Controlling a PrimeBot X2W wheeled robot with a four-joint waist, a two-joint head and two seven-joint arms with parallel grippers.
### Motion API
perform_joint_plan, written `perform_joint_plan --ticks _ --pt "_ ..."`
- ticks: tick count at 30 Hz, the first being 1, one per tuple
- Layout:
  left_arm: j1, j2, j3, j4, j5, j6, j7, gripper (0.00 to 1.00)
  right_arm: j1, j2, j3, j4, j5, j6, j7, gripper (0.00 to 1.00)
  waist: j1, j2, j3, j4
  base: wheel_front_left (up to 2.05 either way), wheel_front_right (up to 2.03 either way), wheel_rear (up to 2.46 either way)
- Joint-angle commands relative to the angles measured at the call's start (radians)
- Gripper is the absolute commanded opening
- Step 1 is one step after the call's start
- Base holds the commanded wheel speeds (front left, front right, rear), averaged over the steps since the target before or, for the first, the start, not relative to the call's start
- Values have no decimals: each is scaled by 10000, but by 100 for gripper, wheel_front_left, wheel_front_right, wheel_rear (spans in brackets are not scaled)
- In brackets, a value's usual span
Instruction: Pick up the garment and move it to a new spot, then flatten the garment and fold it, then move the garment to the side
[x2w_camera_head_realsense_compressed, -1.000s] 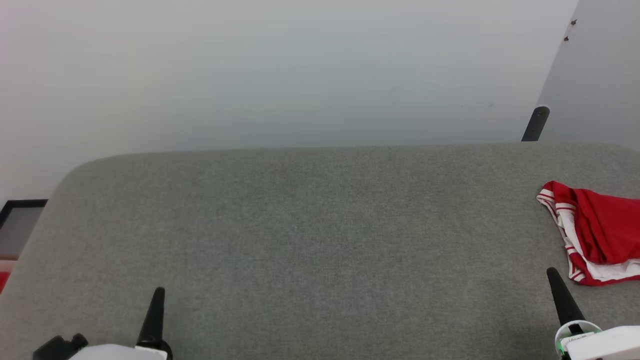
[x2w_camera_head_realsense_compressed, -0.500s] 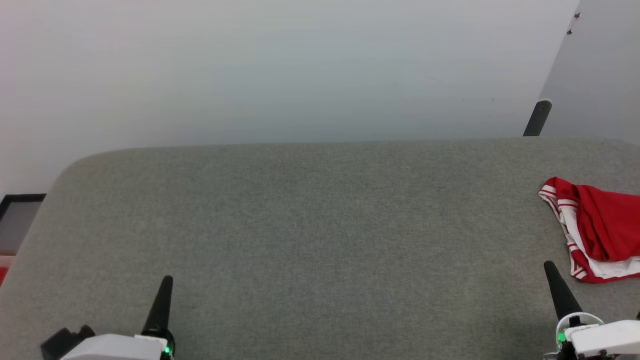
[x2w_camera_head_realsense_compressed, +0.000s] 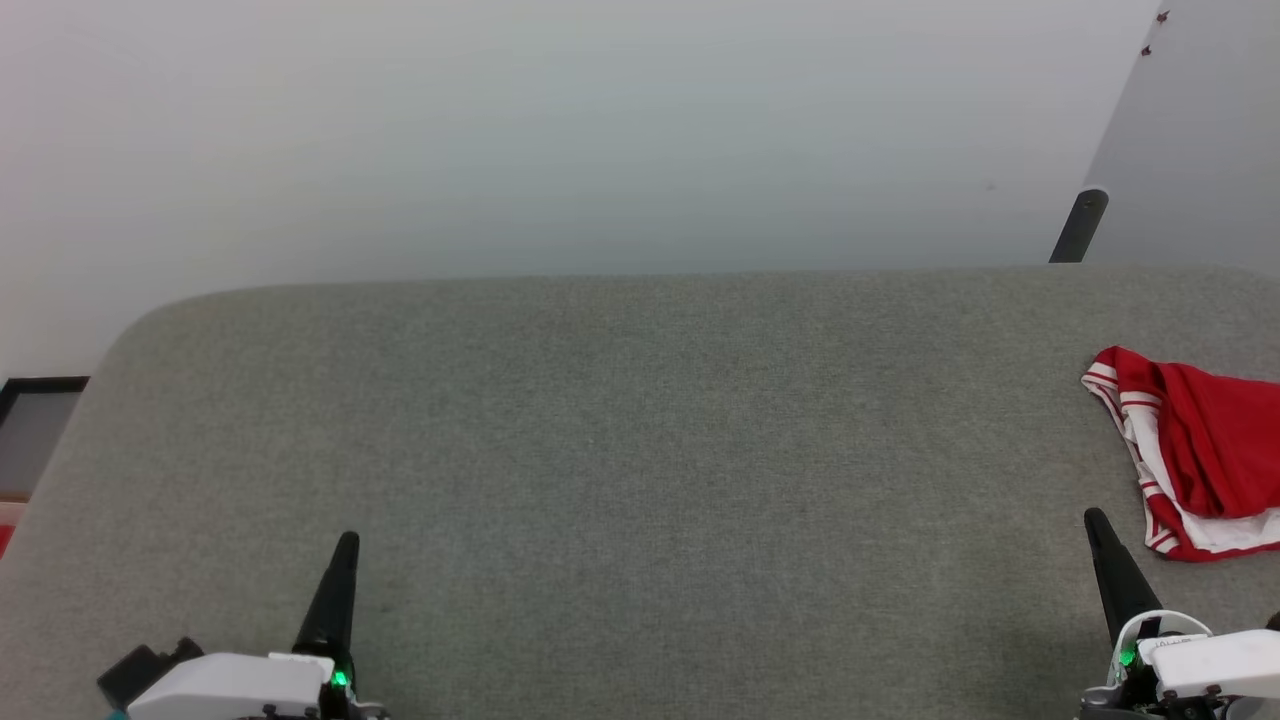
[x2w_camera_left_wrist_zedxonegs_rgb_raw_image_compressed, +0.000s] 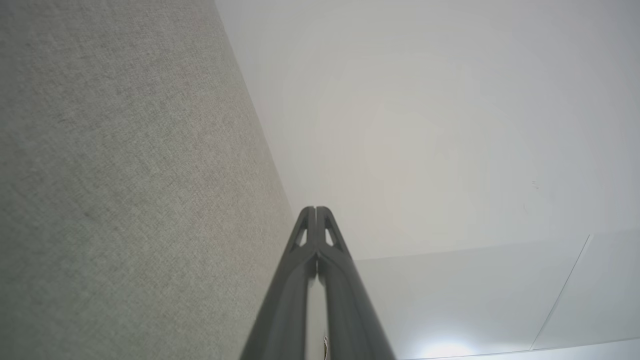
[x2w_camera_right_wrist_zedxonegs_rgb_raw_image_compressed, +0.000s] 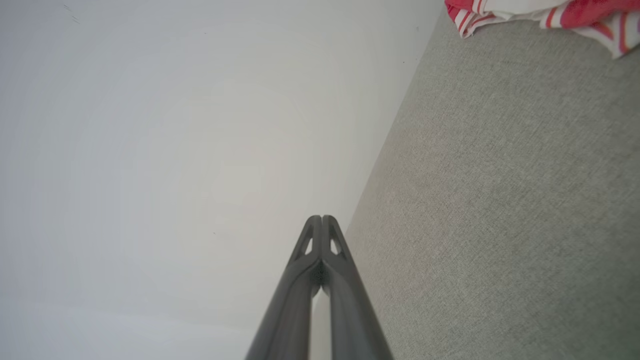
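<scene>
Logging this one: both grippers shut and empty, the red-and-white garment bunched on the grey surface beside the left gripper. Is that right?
Not quite. The head view shows the garment bunched at the right edge of the grey surface, just beyond the right gripper and far from the left gripper. Both grippers are shut and empty, as you wrote.

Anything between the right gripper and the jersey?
Nothing visible. The right gripper, shut, points up the grey surface. The jersey lies bunched just ahead and to its right, partly cut off by the head view's edge. Bare surface lies between them.
</scene>
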Motion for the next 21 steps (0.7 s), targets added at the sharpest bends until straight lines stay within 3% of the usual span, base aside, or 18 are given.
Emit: perform_joint_plan --ticks 1,21 --pt "-205 -25 44 8 -179 -109 68 0 -207 36 -47 12 240 5 30 0 0 -1 16 2 0 0 0" --pt "-573 -341 150 194 -1278 -219 431 0 -506 207 -102 324 1639 4 165 0 0 -1 206 16 0 0 0"
